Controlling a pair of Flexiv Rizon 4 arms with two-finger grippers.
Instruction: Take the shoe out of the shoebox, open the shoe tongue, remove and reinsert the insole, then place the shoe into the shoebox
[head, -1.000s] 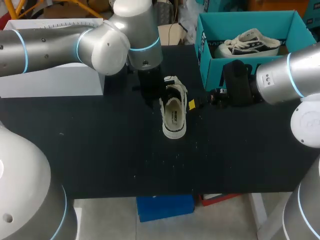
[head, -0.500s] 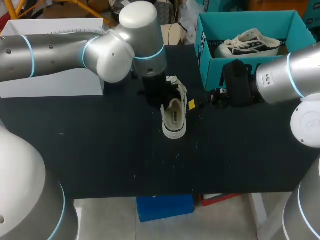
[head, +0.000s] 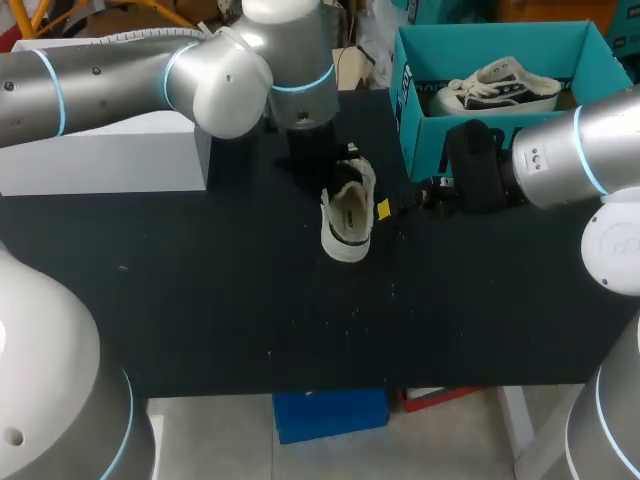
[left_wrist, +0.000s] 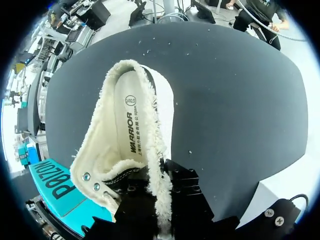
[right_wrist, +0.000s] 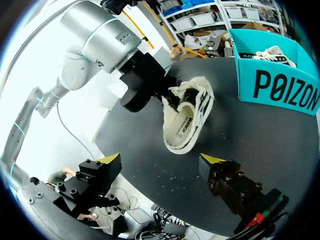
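**Left claw holds the shoe by its front while the right claw waits, spread, beside it**

The left claw (left_wrist: 159, 202) is pinched on the laced front of the shoe (head: 348, 212). The shoe is tipped heel-down over the table (head: 250, 300), outside the teal shoebox (head: 490, 130), where a second shoe (head: 495, 85) lies. The shoe's long axis runs from the left claw toward the table's near edge, its mouth open and the insole (left_wrist: 131, 130) still seated inside. The right claw (right_wrist: 161, 160), fingers wide apart and holding nothing, sits just to the shoe's right, apart from it and square to that axis. It looks the better placed to reach into the opening for the insole.
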